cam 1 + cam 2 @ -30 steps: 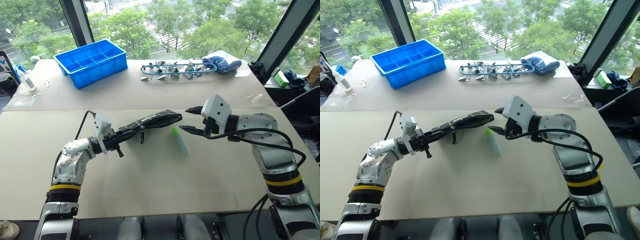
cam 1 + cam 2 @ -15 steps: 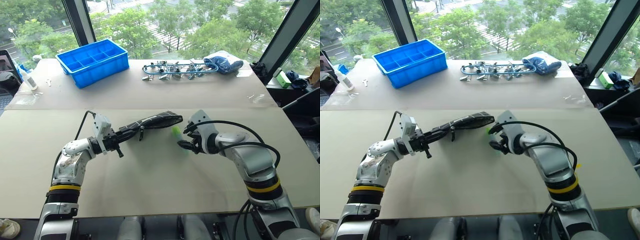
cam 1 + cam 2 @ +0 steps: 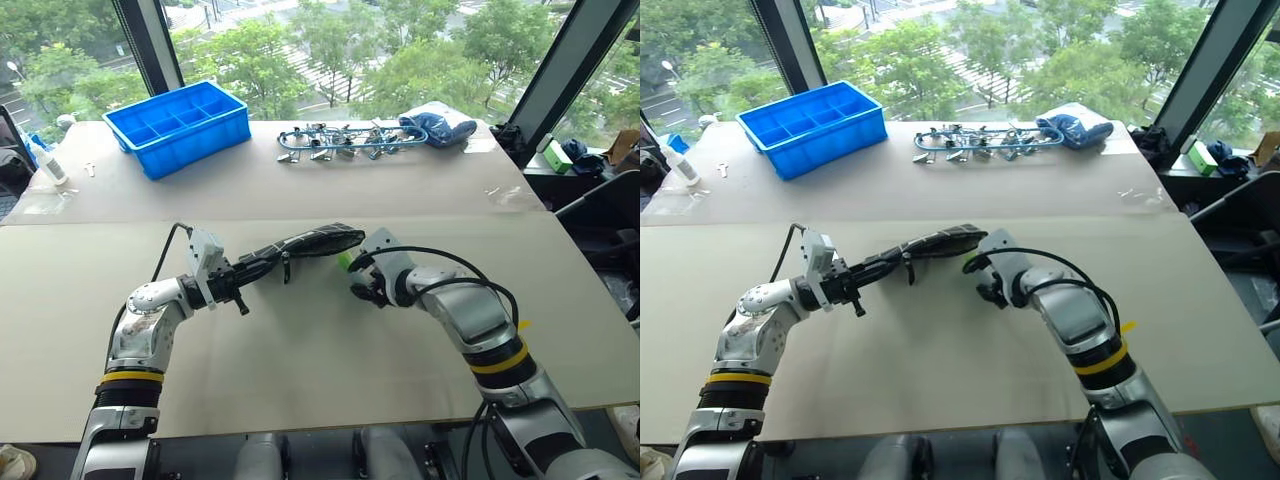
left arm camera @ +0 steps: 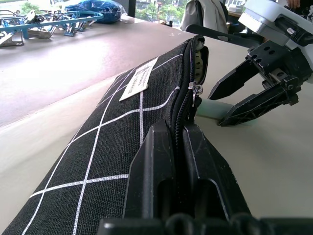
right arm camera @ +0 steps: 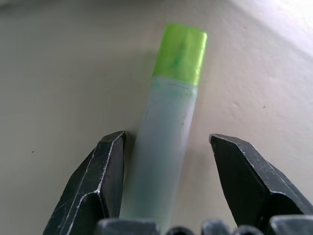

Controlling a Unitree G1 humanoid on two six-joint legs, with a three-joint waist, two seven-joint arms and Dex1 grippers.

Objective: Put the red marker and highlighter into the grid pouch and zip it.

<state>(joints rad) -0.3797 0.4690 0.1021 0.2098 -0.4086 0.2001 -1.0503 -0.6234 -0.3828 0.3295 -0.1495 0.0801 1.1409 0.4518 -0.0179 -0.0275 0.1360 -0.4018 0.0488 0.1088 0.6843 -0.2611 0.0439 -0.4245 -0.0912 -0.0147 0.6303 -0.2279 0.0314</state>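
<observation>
On the table, the highlighter [image 5: 168,132] lies lengthwise between the right gripper's [image 5: 166,176] parted fingers, green cap pointing away, beside the open end of the grid pouch [image 3: 300,246] pinched in the left gripper [image 4: 178,161].

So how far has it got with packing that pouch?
Partway, it seems. The left gripper is shut on the grid pouch, holding its open end off the table. The right gripper is open, its fingers on either side of the highlighter, which lies on the table, not yet grasped. Whether the red marker is already inside I can't tell. Zipping remains.
</observation>
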